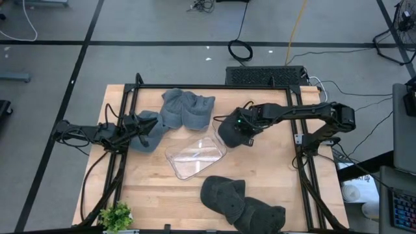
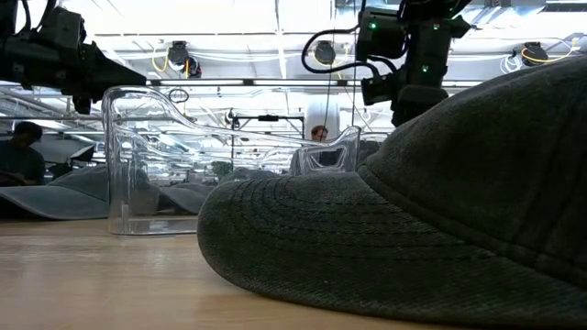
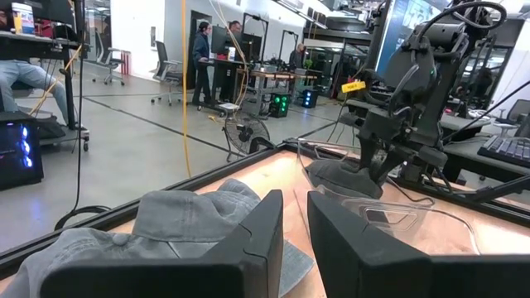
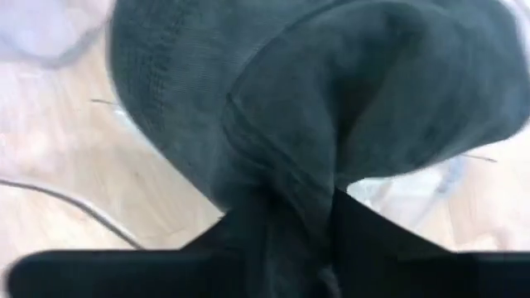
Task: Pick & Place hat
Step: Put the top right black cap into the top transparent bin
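Your right pincer (image 1: 238, 134) is clamped on a dark hat (image 1: 232, 132) beside the clear tray (image 1: 195, 156). Left pincer (image 1: 132, 125): narrow gap, nothing held, over grey hat (image 1: 149, 131).

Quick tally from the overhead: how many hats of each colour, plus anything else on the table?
Light grey hats: 2, the other at the left gripper
Dark hats: 3, one in the right gripper, another
Clear bin: 1
Plant: 1
Total: 7

My views: high, straight down over table (image 1: 260, 175); low, level, tight behind a hat (image 2: 413, 229); wrists, close. High and low share bin (image 1: 195, 155).
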Motion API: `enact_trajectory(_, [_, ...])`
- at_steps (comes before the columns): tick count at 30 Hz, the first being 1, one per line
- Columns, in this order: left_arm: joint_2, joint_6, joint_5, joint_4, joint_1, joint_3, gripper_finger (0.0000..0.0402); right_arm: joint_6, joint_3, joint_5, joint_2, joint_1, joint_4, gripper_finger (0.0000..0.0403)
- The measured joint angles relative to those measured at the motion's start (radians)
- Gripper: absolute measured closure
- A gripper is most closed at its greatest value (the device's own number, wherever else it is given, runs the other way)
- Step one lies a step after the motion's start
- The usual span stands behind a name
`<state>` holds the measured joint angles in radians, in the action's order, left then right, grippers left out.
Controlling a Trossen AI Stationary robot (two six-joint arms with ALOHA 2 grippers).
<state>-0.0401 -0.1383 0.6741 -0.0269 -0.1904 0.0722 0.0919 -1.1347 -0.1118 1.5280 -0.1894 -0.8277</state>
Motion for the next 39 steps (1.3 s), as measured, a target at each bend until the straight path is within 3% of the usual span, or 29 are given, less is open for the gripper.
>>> enact_trajectory(7, [0.0,0.0,0.0,0.0,0.0,0.0,0.0334,0.016,-0.016,-0.018,-0.057,0.0,-0.011,0.0178])
enact_trajectory(13, [0.0,0.0,0.0,0.0,0.0,0.0,0.0334,0.027,-0.018,-0.066,-0.146,0.0,0.135,0.015])
enact_trajectory(17, [0.0,0.0,0.0,0.0,0.0,0.0,0.0334,-0.001,-0.019,-0.028,-0.148,0.007,0.264,0.0202])
enact_trajectory(19, [0.0,0.0,0.0,0.0,0.0,0.0,0.0334,-0.018,-0.019,0.032,-0.123,0.008,0.26,0.0267])
enact_trajectory(22, [0.0,0.0,0.0,0.0,0.0,0.0,0.0334,-0.039,-0.018,0.021,-0.066,-0.001,0.208,0.0376])
enact_trajectory(29, [0.0,0.0,0.0,0.0,0.0,0.0,0.0334,-0.031,-0.017,-0.018,0.074,-0.078,0.23,0.04])
enact_trajectory(35, [0.0,0.0,0.0,0.0,0.0,0.0,0.0334,0.001,-0.017,0.098,0.154,-0.12,0.227,0.0402])
enact_trajectory(39, [0.0,0.0,0.0,0.0,0.0,0.0,0.0334,0.001,-0.017,0.085,0.156,-0.126,0.23,0.0402])
